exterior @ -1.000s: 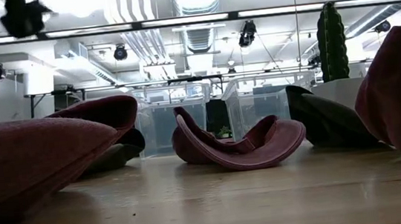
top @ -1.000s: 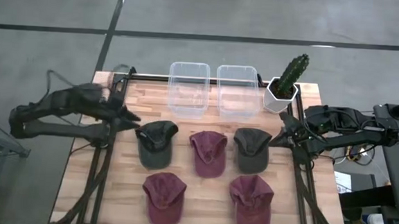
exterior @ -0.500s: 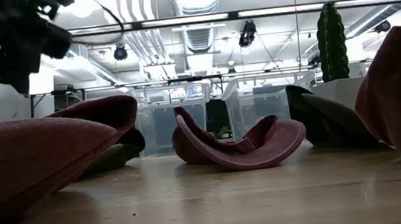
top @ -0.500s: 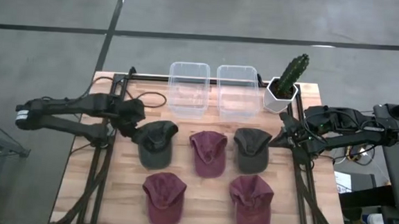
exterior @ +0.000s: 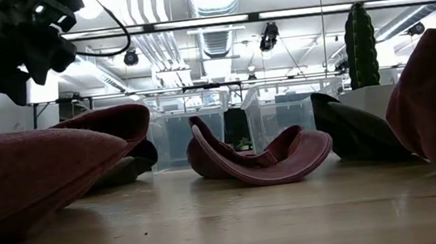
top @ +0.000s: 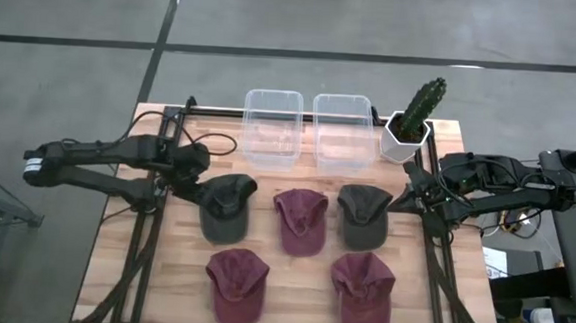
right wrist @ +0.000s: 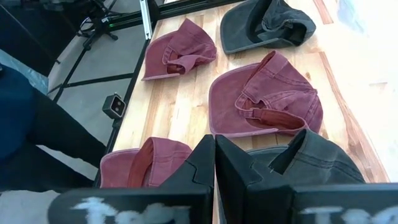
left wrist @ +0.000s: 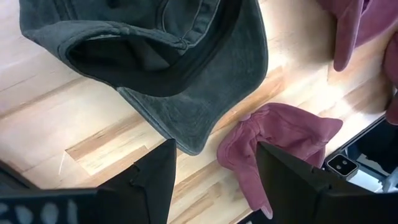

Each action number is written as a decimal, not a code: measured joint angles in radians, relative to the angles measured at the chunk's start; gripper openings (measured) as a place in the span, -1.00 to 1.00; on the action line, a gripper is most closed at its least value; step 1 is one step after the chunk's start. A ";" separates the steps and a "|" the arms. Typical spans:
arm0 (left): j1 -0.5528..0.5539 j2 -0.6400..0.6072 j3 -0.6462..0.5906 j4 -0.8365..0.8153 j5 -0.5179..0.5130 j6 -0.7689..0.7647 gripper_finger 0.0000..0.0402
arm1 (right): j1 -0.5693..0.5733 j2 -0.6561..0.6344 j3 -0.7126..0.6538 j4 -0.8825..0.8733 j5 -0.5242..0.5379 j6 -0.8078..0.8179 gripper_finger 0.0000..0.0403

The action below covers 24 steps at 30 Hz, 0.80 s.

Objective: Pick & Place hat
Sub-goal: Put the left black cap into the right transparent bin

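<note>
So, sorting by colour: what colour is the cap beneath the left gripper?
Dark green cap, below the open left gripper; clearest in the left wrist view.

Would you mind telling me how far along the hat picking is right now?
Nothing is placed: both clear bins look empty and all five caps lie on the table. The open left gripper hovers above the left dark green cap. The right gripper waits shut at the table's right edge.

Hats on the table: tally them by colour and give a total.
Dark green hats: 2, one by the left gripper, one near the right gripper.
Maroon hats: 3, one in the middle, two in the front row.
Total: 5 hats.
</note>
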 joint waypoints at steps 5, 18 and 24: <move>-0.005 -0.009 -0.019 0.000 0.000 0.000 0.06 | 0.000 0.000 0.000 0.000 0.000 0.000 -0.96; -0.044 0.003 -0.129 0.037 -0.119 -0.166 0.06 | 0.000 0.000 0.000 0.000 0.000 0.000 -0.96; -0.045 0.048 -0.133 0.053 -0.181 -0.164 0.06 | 0.000 0.000 0.000 0.000 0.000 0.003 -0.96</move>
